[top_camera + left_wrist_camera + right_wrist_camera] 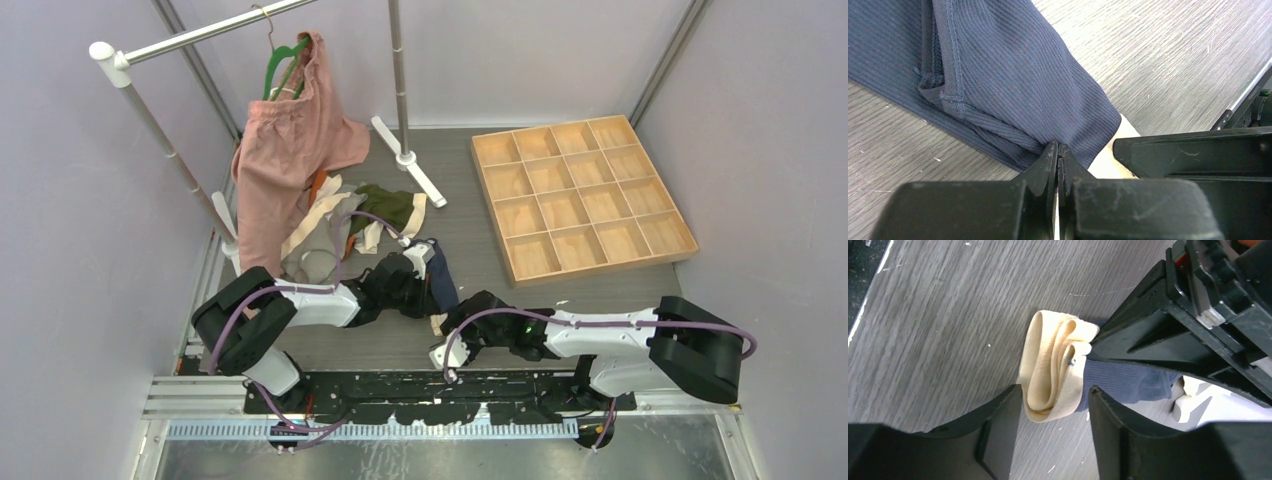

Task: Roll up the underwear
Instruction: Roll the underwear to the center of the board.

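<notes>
With my left gripper clamped on the navy ribbed boxer briefs lying on the grey wood-grain table between the arms, I should close the right gripper, spread astride their folded cream waistband, squarely, keeping the roll tight.

Bright even diffuse light, soft faint shadows, overhead view sharp, wrist views softer up close

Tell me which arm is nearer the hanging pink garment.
Left. The left arm lies right beside the pink garment; the right arm stretches in from the opposite side, well apart.
</notes>
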You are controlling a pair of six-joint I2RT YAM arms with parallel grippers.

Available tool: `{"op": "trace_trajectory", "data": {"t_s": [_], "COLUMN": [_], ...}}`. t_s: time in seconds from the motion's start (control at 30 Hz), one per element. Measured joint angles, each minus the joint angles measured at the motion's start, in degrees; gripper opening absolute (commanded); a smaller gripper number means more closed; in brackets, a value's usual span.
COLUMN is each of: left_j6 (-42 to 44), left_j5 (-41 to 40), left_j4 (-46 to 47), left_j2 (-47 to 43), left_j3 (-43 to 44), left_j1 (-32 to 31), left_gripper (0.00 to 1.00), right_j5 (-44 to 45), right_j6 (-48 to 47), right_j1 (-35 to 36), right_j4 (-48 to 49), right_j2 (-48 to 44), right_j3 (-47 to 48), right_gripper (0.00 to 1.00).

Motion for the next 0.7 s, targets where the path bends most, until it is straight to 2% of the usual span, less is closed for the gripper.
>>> {"op": "trace_trajectory", "data": {"t_s": [0.47,0.7], "left_j6": [-0.02,-0.02], "left_j5": [0.00,0.02], "left_j4": [0.24,0.31], "left_j2": [0.13,0.15], "left_j3": [0.00,0.00], "left_j1": [0.00,-0.02], "left_gripper": [0.01,0.01], "right_j5": [0.13,-0.28], "right_j6": [1.73,5.86], "right_j1": [0.24,0.22], "right_j4": [1.81,-1.05], "right_j2": [0.76,0.66], "right_j3": [-1.20,0.72], "right_gripper": [0.12,0.03]}}
